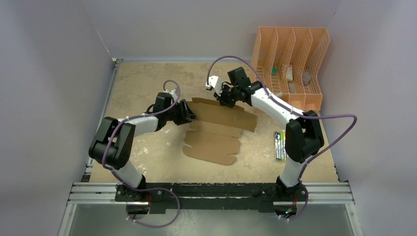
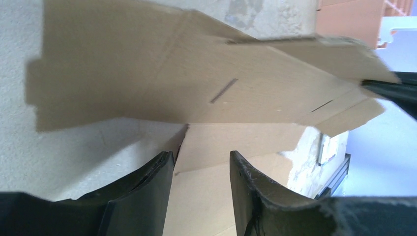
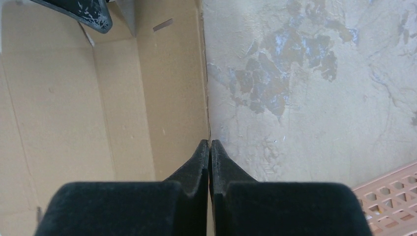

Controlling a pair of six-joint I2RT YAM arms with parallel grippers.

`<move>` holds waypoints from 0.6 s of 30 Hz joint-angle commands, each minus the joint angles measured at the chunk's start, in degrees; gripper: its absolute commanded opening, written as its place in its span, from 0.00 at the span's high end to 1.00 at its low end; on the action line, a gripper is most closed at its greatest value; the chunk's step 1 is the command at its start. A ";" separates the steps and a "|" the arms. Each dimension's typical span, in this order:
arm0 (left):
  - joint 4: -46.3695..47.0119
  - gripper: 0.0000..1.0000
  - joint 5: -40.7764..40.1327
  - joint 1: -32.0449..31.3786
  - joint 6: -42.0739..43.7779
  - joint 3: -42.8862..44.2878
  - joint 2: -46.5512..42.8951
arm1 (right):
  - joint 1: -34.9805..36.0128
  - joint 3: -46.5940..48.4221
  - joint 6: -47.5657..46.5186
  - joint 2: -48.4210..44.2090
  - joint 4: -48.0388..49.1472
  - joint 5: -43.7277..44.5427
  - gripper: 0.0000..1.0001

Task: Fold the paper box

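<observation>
The worn table (image 1: 147,157) carries the paper box (image 1: 216,137), a marker pack (image 1: 280,145) and an orange rack (image 1: 291,59).

Mid-table is taken by the paper box (image 1: 216,130), a flat sheet w/ one panel tilted up, the left gripper (image 1: 189,112) at its left end w/ fingers apart & the right gripper (image 1: 223,98) nipped on its far edge, so no low pass across ctr. Far-right corner is blocked by the orange file rack (image 1: 290,64); the pack of markers (image 1: 280,145) lies just beside the right arm's elbow. Bare table (image 1: 142,83) far-left & the near strip btwn sheet & arm bases give room.
</observation>
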 commanded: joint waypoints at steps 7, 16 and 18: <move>3.69 0.56 0.66 -2.02 -2.88 -0.31 -5.43 | 1.81 -6.84 -0.92 -5.23 9.69 4.15 1.00; 1.75 0.55 -1.08 -2.00 -0.62 -0.95 -6.36 | 3.33 -17.74 -7.18 -11.25 19.44 6.32 1.00; -1.48 0.55 -2.75 -1.47 1.83 0.94 -7.32 | 3.33 -17.75 -7.30 -11.57 18.92 6.10 1.00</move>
